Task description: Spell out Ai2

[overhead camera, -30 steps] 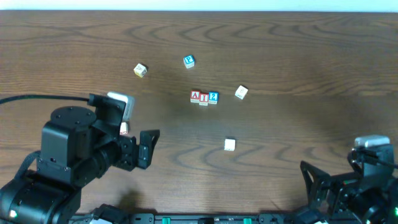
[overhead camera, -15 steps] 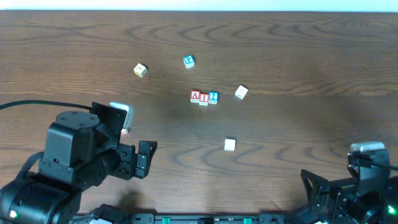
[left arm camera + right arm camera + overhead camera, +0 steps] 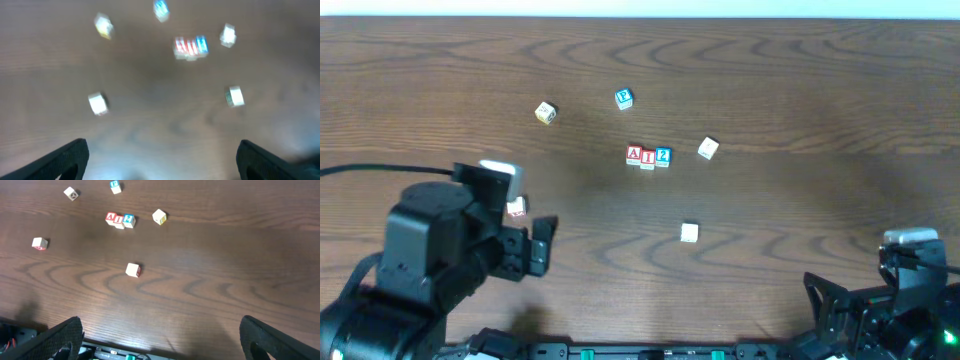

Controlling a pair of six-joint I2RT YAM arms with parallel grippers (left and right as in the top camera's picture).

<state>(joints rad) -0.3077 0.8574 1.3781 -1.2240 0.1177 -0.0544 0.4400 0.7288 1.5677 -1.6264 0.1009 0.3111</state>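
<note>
The left gripper (image 3: 162,150) is spread wide and holds nothing. The right gripper (image 3: 160,325) is spread wide too, with nothing between its fingers. Both hang over the brown table (image 3: 820,80) near its front edge, well apart from each other.

The three letter cubes sit in a row, side by side and touching. First comes the A cube (image 3: 634,154), then the I cube (image 3: 648,156), then the 2 cube (image 3: 663,155). From the left gripper the row is far ahead and a bit to the right. That camera is blurry, so the letters cannot be read there. From the right gripper the row is far ahead and to the left.

The middle cream cube (image 3: 133,269) lies between the right gripper and the row. From the left gripper it is ahead and to the right. The red-marked cube (image 3: 517,207) sits just beside the left arm, ahead of the left gripper and to its left. The side cream cube (image 3: 708,149) is near the 2 cube but not touching it. The blue P cube (image 3: 624,98) lies past the row, farther from both grippers. The tilted cream cube (image 3: 546,112) is far ahead of the left gripper, to the left of the P cube.
</note>
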